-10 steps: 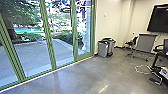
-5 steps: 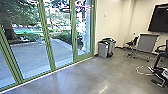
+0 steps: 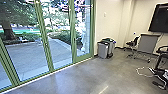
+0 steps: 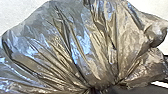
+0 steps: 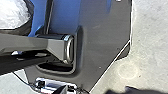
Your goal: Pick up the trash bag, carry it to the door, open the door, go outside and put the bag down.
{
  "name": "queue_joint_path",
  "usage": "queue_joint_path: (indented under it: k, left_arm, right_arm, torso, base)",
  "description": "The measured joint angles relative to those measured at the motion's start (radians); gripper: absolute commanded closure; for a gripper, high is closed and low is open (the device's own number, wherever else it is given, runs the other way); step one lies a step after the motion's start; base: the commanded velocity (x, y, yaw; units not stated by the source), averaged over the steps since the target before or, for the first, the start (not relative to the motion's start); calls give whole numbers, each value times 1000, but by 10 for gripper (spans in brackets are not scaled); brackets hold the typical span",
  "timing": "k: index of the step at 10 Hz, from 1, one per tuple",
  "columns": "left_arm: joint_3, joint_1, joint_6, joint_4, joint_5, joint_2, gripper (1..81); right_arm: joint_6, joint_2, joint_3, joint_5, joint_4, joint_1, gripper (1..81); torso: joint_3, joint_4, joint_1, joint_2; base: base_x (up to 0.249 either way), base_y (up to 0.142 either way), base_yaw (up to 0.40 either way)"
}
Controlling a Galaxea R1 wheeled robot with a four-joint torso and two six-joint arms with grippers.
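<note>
rolled slightly onward beside the glass wall (image 3: pixel 30 58), i've got the trash bag (image 4: pixel 82 47) picked up, gathered tight in my left hand (image 4: pixel 100 89); door (image 3: pixel 83 58) beyond it, exit and set-down remain.

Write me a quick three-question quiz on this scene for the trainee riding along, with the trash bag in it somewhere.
1. Short answer: what colour are the frames of the glass wall?
2. True or false: the gray bins stand indoors, near the glass wall.
3. Multiple choice: in the left wrist view, the folds of the trash bag
A) run parallel without meeting
B) draw together toward one point
C) lie pressed flat

Key: 1. Green; 2. True; 3. B
</note>
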Motion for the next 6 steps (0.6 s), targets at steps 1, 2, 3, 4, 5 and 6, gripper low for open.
queue_joint_path:
  k: [1, 2, 3, 4, 5, 6]
  left_arm:
    - [0, 0, 0, 0, 0, -2, 811]
    - [0, -1, 0, 0, 0, 0, 811]
    - [0, -3, 0, 1, -1, 5, 811]
    - [0, -2, 0, 1, 0, 5, 811]
    - [0, -2, 0, 1, 0, 1, 811]
    - [0, -3, 0, 1, 0, 0, 811]
  right_arm:
    - [0, 1, 0, 0, -1, -2, 10]
    - [0, -3, -2, -1, -1, 1, 10]
    - [0, -9, -2, 1, -1, 4, 10]
    - [0, -9, -2, 0, -2, 6, 10]
    - [0, -1, -2, 0, -2, 6, 10]
    - [0, 2, -1, 0, -3, 6, 10]
  torso:
    - [0, 0, 0, 0]
    - [0, 0, 1, 0]
    - [0, 0, 0, 0]
    - [0, 0, 1, 0]
    - [0, 0, 1, 0]
    - [0, 0, 1, 0]
  base:
    - [141, 0, 0]
    - [141, 0, 0]
    - [141, 0, 0]
    - [141, 0, 0]
    - [141, 0, 0]
    - [145, 0, 0]
